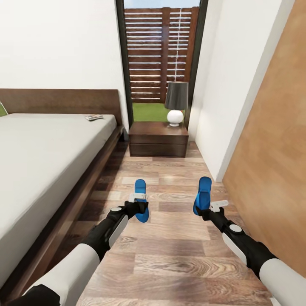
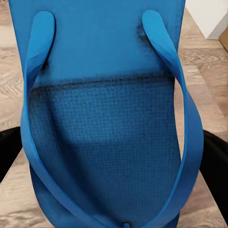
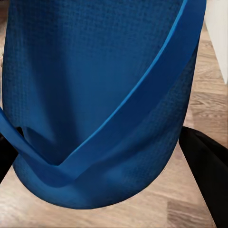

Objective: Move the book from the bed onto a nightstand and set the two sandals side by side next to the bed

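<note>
Head view: both arms reach down the aisle beside the bed [image 1: 51, 144], each gripper closed on a blue sandal.

The left gripper [image 1: 138, 207] clamps the left sandal [image 1: 140, 199]; the right gripper [image 1: 207, 210] clamps the right sandal [image 1: 203, 194], well apart. Soft textured foam soles with thin looping straps could flex or twist on release, landing askew. The book [image 1: 93, 117] lies on the grey mattress near the headboard, beside the glossy dark nightstand [image 1: 158, 138].
</note>
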